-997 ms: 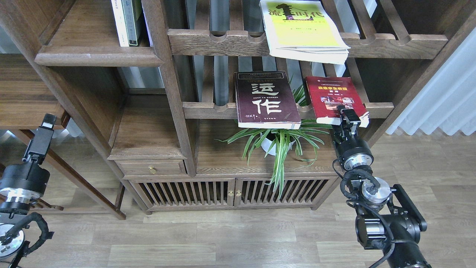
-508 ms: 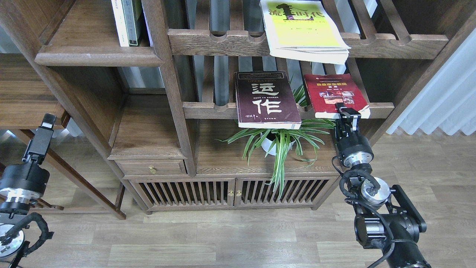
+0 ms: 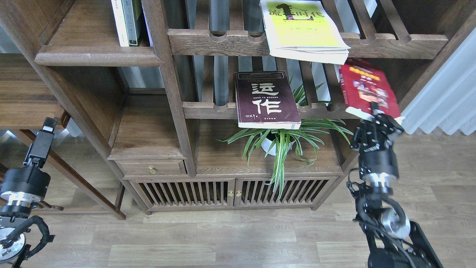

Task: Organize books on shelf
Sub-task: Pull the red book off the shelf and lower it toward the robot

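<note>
- The right gripper (image 3: 375, 113) clamps the lower edge of the red book (image 3: 366, 89), holding it tilted in the air off the right end of the lower rack (image 3: 219, 110), just under the right end of the upper rack (image 3: 390, 42).
- The left gripper (image 3: 47, 124) hangs low at the left, well apart from the bookcase (image 3: 163, 85); it is seen end-on, so whether its jaws are open cannot be told.
- Three paperbacks in all: the red book in the grip; the maroon book (image 3: 266, 99) lying on the lower rack, its front edge past the scalloped rail; the yellow-green book (image 3: 303, 29) lying on the upper rack, likewise jutting past the front rail.
- The shelf (image 3: 93, 41), a solid board at upper left, carries two thin volumes (image 3: 126, 22) standing upright at its right edge, against the post.
- One potted plant (image 3: 280, 139) stands on the cabinet top below the lower rack, leaves spilling over the front edge.
- Two slatted doors (image 3: 230, 191) and one small drawer (image 3: 150, 168) close the cabinet's base.
</note>
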`<state>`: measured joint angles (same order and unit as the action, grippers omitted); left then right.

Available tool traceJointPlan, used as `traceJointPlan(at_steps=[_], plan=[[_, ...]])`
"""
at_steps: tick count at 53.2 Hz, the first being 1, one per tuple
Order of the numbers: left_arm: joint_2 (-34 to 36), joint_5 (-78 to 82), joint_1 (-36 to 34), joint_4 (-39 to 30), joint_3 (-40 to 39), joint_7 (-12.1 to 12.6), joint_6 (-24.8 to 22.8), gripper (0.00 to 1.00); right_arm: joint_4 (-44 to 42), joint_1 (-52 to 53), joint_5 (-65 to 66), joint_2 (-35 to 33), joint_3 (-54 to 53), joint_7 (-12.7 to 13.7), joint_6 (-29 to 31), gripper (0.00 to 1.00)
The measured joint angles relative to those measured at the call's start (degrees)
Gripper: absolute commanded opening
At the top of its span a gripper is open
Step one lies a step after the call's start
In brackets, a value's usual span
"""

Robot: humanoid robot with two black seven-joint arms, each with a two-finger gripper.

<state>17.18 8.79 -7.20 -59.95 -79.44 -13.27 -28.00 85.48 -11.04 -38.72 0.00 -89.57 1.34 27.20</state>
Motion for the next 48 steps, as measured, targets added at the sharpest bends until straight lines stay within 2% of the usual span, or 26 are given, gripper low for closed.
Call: traceJointPlan(at_steps=[11, 16, 25, 40, 48], plan=[[-0.3, 0.0, 0.0, 0.1, 0.8, 0.0, 0.0, 1.00, 6.5, -8.8, -3.3, -0.2, 2.8, 0.2, 0.8, 0.04], [-0.4, 0.0, -0.3, 0.1, 2.2, 0.1, 0.0, 1.00, 10.8, -14.0, -3.3, -2.2, 8.7, 0.9, 0.8, 0.04], [-0.4, 0.1, -0.3, 0.1, 3.5, 0.2, 0.0, 1.00, 11.5, -19.8, -3.0, -5.6, 13.5, 1.4, 0.8, 0.04], [-0.8, 0.2, 0.0, 0.5, 4.4, 0.5, 0.0, 1.00, 10.7, -28.6, -3.4, -17.1, 23.0, 1.1, 0.8, 0.05], [-1.0, 0.2, 0.2, 0.6, 5.5, 0.4, 0.0, 1.00, 9.5, -31.4, -3.5, -19.5, 26.0, 1.0, 0.8, 0.05]])
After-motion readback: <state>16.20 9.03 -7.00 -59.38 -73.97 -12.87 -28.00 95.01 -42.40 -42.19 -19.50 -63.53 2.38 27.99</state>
